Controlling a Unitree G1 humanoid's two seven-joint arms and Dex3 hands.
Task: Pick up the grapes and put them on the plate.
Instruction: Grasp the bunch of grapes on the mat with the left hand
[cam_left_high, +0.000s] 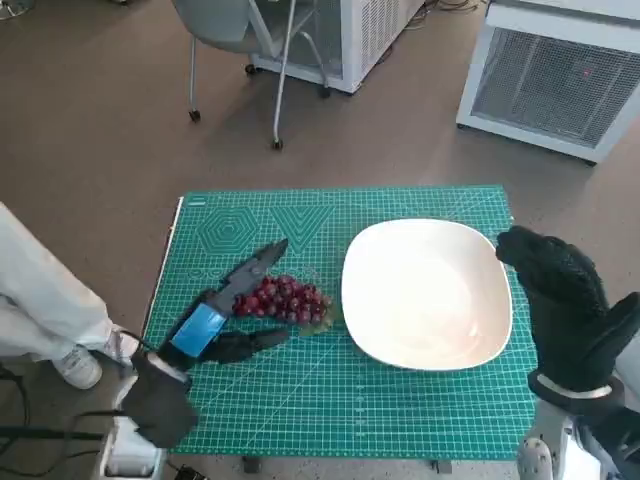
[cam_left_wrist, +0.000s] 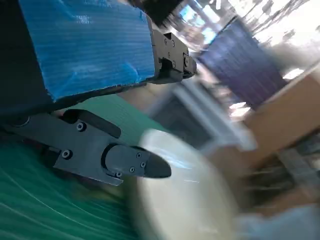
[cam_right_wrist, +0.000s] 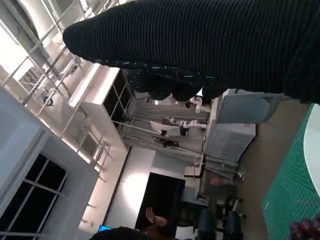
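One plate (cam_left_high: 428, 293), grapes (cam_left_high: 281, 299) beside it.

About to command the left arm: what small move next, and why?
Probably close the left hand on the grapes. In the head view its fingers lie either side of the bunch, which looks to be still on the mat, left of the empty plate. A firm grip should come before lifting.

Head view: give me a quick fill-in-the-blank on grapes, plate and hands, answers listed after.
1. The grapes lie on the green ____.
2. The white plate holds ____.
3. The fingers of the ____ hand straddle the grapes.
4. The gloved right hand is beside the plate and holds ____.

Missing words: mat; nothing; left; nothing
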